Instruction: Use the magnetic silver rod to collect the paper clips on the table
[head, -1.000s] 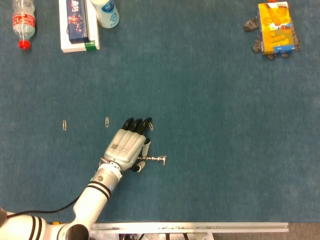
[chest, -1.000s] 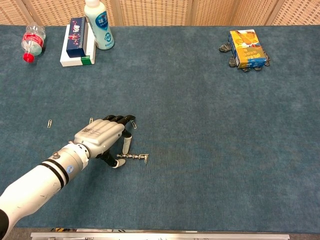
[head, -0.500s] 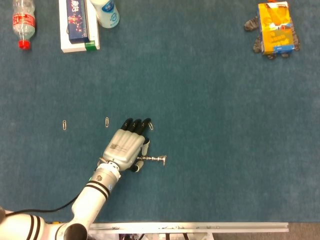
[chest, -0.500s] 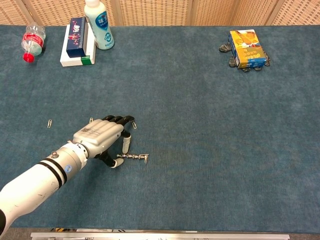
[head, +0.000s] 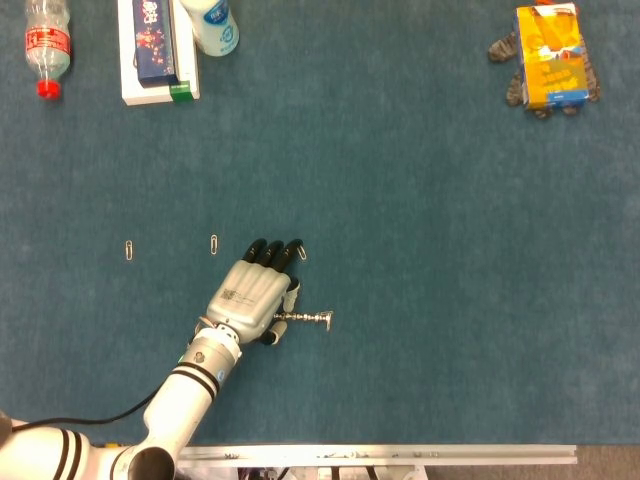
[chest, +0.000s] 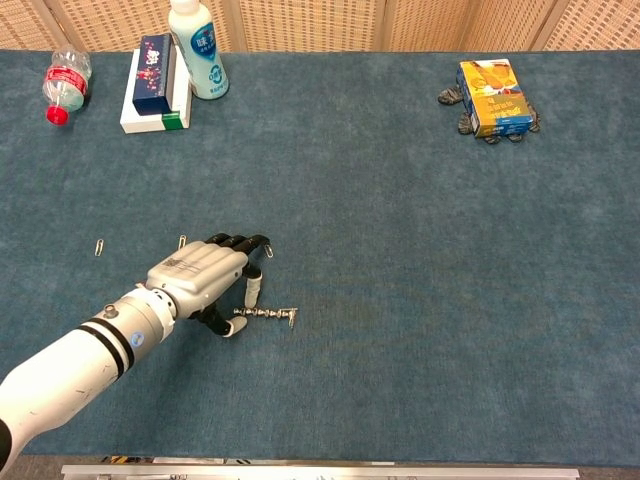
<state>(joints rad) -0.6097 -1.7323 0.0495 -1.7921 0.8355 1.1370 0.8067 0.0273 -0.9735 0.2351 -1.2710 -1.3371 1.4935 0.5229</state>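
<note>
Since the earlier frames almost nothing is displaced: the left hand (head: 254, 293) is drawn back very slightly toward the robot, and every object is found where it was. Table (head: 420, 220): blue felt surface on which everything rests. Left hand, also seen in the chest view (chest: 200, 279): laid palm down over the near-left part of the table, dark fingertips (head: 274, 248) stretched away from the robot, thumb lowered at the near end of the rod; no firm grasp is shown, and whether the thumb touches the rod cannot be told. Right hand: not seen in either view. Silver rod (head: 306, 319), also (chest: 266, 314): lying flat, long axis across the table, its left end beside the thumb, the rest extending to the right, clear of the palm. The left hand is judged much the nearer, and a closing of thumb and fingers on the rod's left end is judged to be the coming step. Paper clips: one (head: 302, 252) just beyond the fingertips, one (head: 214, 243) just left of the hand, one (head: 129, 249) further left; none is gathered yet. Far edge: clear bottle (head: 47, 45), boxes (head: 156, 50), white bottle (head: 211, 24), yellow carton (head: 551, 44), the boxes stacked and the white bottle right beside them. No obstruction is noted.
</note>
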